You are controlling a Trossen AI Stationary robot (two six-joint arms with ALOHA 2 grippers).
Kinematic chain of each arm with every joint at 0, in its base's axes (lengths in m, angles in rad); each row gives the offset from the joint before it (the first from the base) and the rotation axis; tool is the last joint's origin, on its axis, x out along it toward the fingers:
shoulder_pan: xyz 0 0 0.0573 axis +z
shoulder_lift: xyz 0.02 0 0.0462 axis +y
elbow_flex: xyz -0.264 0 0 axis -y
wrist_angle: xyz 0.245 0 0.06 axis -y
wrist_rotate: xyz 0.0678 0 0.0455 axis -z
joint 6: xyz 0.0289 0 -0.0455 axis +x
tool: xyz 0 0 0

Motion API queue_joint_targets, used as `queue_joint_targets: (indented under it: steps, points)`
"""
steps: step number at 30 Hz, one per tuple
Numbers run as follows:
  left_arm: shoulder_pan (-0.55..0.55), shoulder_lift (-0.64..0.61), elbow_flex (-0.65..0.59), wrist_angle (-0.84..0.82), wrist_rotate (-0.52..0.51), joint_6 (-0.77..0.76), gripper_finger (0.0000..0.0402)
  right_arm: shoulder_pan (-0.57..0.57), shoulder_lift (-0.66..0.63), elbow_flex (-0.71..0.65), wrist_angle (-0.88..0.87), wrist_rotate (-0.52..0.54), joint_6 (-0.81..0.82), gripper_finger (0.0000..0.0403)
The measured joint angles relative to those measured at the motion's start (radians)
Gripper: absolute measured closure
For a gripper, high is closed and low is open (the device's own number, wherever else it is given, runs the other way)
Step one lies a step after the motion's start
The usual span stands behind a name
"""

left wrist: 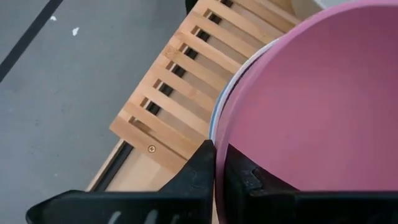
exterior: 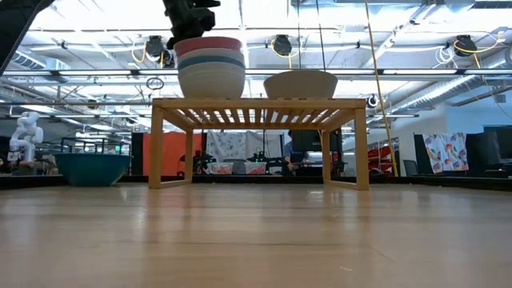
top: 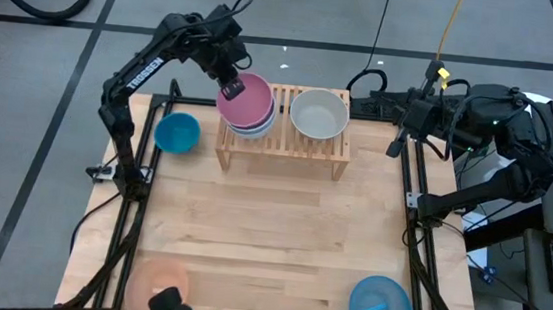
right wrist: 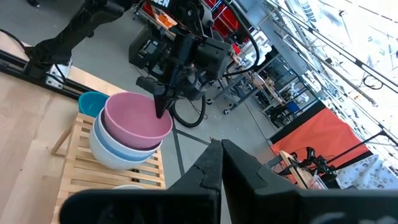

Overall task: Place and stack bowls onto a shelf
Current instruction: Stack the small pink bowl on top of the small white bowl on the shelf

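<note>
The left arm is reaching from its base at the table's left edge up and over the back of the wooden rack (top: 283, 141), its dark jointed links bending so that the left gripper (top: 230, 89) is hanging just above the far rim of the pink bowl (top: 247, 99). In the left wrist view the two dark fingers (left wrist: 200, 174) are sitting on either side of that rim, one outside and one inside the bowl, pinching it with only a sliver of gap. The pink bowl is sitting on top of a stack (exterior: 210, 66): below it are a blue bowl (right wrist: 118, 144) and a white bowl (right wrist: 107, 156), all smooth, round and plastic-looking, nested on the rack's left half. A single white bowl (top: 319, 114) is resting on the right half. The rack is made of pale wood slats on short legs and is standing at the back of the light wooden table (top: 269, 235). A teal bowl (top: 177, 132) is sitting on the table just left of the rack, and a peach bowl (top: 157, 280) and a blue bowl (top: 381, 307) are lying near the front corners. The right arm is waiting folded beyond the table's right edge, the right gripper (right wrist: 217, 163) clenched on nothing.
</note>
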Motion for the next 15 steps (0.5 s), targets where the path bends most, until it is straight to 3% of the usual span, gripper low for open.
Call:
queue_joint_targets:
  steps: [6,15]
  points:
    - [-0.007,0.0,0.0,0.016,0.002,-0.03,0.0353,0.0,0.0,0.0,0.0,0.0,-0.045,0.0403]
    - [-0.007,0.0,0.0,0.037,-0.005,-0.026,0.0347,0.0,0.0,0.0,0.0,0.0,-0.049,0.0403]
